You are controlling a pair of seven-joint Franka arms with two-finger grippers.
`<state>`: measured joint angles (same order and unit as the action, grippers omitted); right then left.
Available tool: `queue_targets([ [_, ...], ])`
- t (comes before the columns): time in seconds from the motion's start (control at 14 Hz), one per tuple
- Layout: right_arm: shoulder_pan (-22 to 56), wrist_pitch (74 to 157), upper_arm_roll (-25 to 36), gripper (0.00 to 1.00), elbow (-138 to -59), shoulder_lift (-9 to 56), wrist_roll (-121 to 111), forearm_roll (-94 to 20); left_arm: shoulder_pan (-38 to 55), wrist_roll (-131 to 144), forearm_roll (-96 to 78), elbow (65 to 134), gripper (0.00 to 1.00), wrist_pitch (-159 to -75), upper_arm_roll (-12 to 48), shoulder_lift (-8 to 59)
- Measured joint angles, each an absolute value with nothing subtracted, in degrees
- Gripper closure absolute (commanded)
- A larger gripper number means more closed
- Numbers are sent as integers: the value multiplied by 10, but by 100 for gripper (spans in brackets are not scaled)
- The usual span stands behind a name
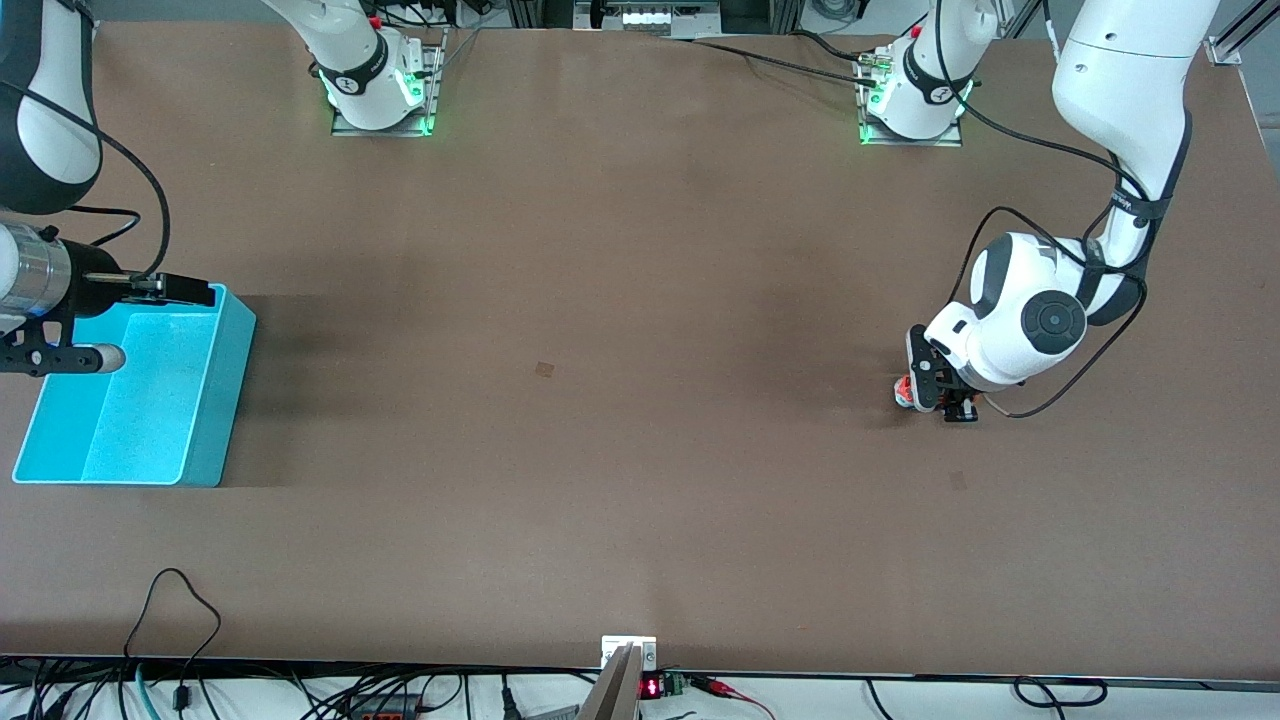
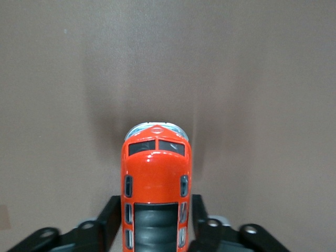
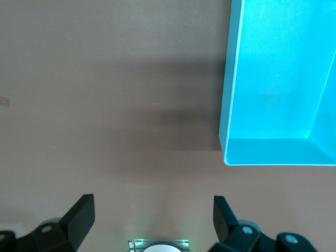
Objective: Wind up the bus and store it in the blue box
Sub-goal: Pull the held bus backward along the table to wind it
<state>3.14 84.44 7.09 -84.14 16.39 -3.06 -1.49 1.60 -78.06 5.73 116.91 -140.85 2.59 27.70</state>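
Bus (image 2: 156, 178): small orange-red toy on the tabletop (image 1: 620, 420) toward the left arm's end, between the jaws of the left gripper (image 1: 935, 385), which are still closing on it; judged to be the grasp that opens the task, with winding, carrying and storing all left to do. Blue box (image 1: 215, 400): light cyan bin at the right arm's end of the tabletop, well apart from the bus, interior bare so far as both views of it show. Right gripper (image 3: 152, 218): jaws spread wide and holding nothing, waiting above the tabletop just beside the box.
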Motion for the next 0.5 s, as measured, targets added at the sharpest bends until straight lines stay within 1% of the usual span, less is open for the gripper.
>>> queue_targets([
  [0.21, 29, 844, 71, 0, -841, 168, -35, -15, 15, -782, 57, 1169, 84, -1409, 26, 277],
  [0.29, 31, 844, 70, 0, -841, 168, -35, -15, 15, -782, 57, 1169, 88, -1409, 26, 277],
  [0.5, 32, 844, 69, 0, -841, 168, -35, -15, 15, -782, 57, 1169, 89, -1409, 26, 277],
])
